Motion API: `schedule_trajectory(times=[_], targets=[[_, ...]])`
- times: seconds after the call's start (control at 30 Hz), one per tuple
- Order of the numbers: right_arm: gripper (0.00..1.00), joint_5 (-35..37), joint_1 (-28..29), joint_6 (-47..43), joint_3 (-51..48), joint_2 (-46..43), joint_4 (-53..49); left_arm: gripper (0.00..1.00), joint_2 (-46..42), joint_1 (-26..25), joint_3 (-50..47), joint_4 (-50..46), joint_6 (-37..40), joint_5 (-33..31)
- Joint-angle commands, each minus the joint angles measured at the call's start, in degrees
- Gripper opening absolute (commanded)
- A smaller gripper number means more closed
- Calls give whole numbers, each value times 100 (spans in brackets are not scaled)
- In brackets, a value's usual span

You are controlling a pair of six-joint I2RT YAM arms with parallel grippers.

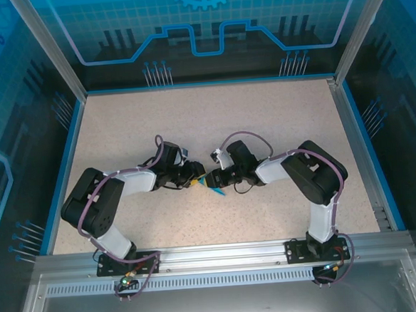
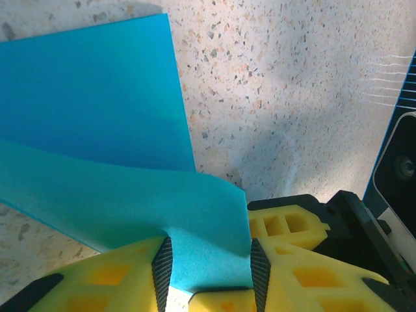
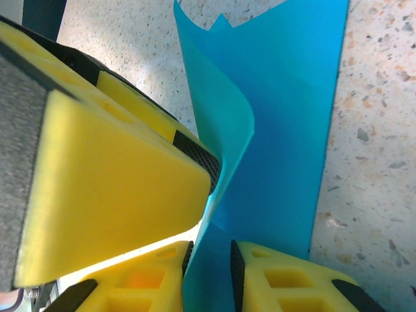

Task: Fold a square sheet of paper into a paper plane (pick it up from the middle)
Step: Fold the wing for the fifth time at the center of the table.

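The teal-blue sheet of paper (image 1: 215, 190) is near the middle of the speckled surface (image 1: 263, 123), a little towards the near edge, between the two arms. From above, the left tool (image 1: 195, 177) and the right tool (image 1: 213, 177) meet over it, tips close together. In the left wrist view, one part of the sheet of paper (image 2: 91, 117) lies flat on the surface, and another part bends up and goes into the left tool (image 2: 209, 279). It fills the gap between the two black pads (image 2: 162, 273), which stand apart; I cannot tell if they really press it. In the right wrist view, the right tool (image 3: 211, 279) is part open around the raised sheet of paper (image 3: 286, 130), which passes through a narrow gap. A yellow finger (image 3: 117, 182) of the left tool touches the curled edge just beside it.
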Motion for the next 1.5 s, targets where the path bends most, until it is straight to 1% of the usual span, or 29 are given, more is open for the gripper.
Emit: schedule_trajectory(times=[0.0,0.13,0.27,0.47,0.73,1.03,1.47], targets=[[23,-95,-96,19,-71,-192,39,41,-49,-40,165,-107,7,29],[22,-92,-92,60,-136,-153,79,42,-81,-35,195,-175,89,-6],[16,-62,-92,153,-156,-112,62,44,-111,-37,214,-135,106,55],[13,-44,-108,350,-201,55,67,46,-369,-38,198,-214,207,30],[10,-174,-127,505,-179,227,36,49,-508,-39,-42,-4,211,75],[9,-304,-171,659,-117,306,-79,48,-371,-49,-114,141,220,179],[6,-106,-178,678,53,407,-593,45,-151,-119,-156,174,274,174]])
